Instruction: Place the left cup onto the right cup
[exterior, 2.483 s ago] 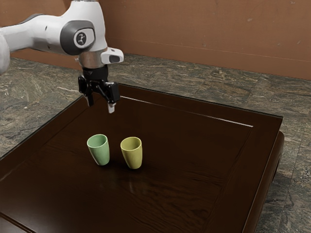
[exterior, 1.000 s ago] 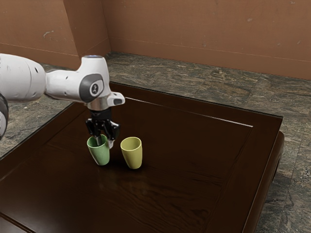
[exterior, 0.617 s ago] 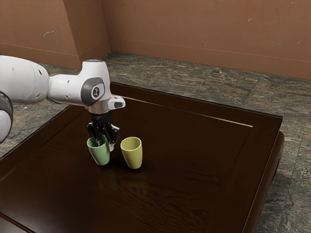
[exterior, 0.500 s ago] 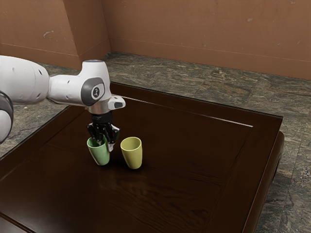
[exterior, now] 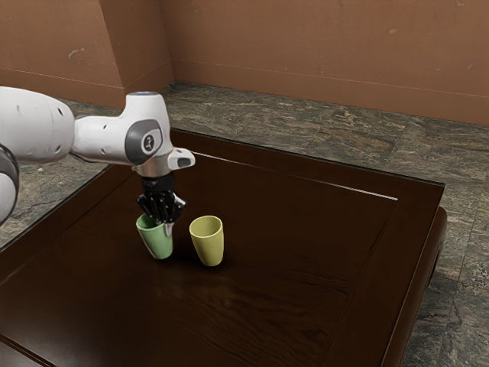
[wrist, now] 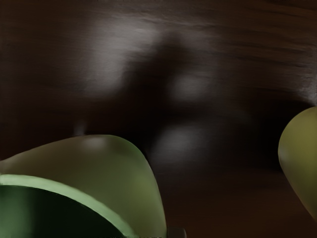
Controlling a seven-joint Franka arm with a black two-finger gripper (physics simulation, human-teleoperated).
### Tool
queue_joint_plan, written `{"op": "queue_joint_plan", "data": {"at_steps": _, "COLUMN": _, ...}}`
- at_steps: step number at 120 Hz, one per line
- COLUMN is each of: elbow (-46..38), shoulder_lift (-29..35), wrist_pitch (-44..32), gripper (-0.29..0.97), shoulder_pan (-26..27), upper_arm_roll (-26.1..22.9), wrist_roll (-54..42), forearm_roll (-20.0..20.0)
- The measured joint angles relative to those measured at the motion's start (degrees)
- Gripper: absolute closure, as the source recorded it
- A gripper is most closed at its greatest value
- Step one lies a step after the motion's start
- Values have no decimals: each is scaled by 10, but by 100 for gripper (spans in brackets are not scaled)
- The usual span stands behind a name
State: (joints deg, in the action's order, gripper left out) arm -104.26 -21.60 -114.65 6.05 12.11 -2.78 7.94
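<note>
The green cup (exterior: 155,238) stands on the dark wooden table (exterior: 306,252), at the exterior view's left of the yellow-green cup (exterior: 207,240). My gripper (exterior: 161,214) points down at the green cup's rim on the side nearer the yellow-green cup. Its fingers are drawn together on that rim wall, one inside and one outside. In the wrist view the green cup (wrist: 94,188) looms blurred just under my hand, with the yellow-green cup (wrist: 303,158) off to the side.
The table has a raised rim (exterior: 416,229) all round. A stone floor (exterior: 344,122) and a brown wall (exterior: 321,38) lie beyond. The two cups stand close, with a narrow gap between them.
My hand came down from above the table to the green cup's rim. In the last half second the fingers closed from straddling the rim to pinching it.
</note>
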Motion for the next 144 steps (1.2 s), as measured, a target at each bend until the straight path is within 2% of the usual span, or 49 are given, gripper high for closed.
{"op": "queue_joint_plan", "data": {"at_steps": 46, "elbow": -12, "shoulder_lift": 82, "wrist_pitch": 18, "gripper": 76, "shoulder_pan": 6, "upper_arm_roll": 3, "wrist_roll": 1, "forearm_roll": -16}}
{"op": "queue_joint_plan", "data": {"at_steps": 75, "elbow": -8, "shoulder_lift": 146, "wrist_pitch": 53, "gripper": 77, "shoulder_pan": 38, "upper_arm_roll": 1, "wrist_roll": 8, "forearm_roll": -65}}
{"op": "queue_joint_plan", "data": {"at_steps": 114, "elbow": 26, "shoulder_lift": 153, "wrist_pitch": 78, "gripper": 77, "shoulder_pan": 117, "upper_arm_roll": -11, "wrist_roll": 28, "forearm_roll": -106}}
{"op": "queue_joint_plan", "data": {"at_steps": 144, "elbow": 43, "shoulder_lift": 144, "wrist_pitch": 79, "gripper": 77, "shoulder_pan": 137, "upper_arm_roll": -29, "wrist_roll": 44, "forearm_roll": -121}}
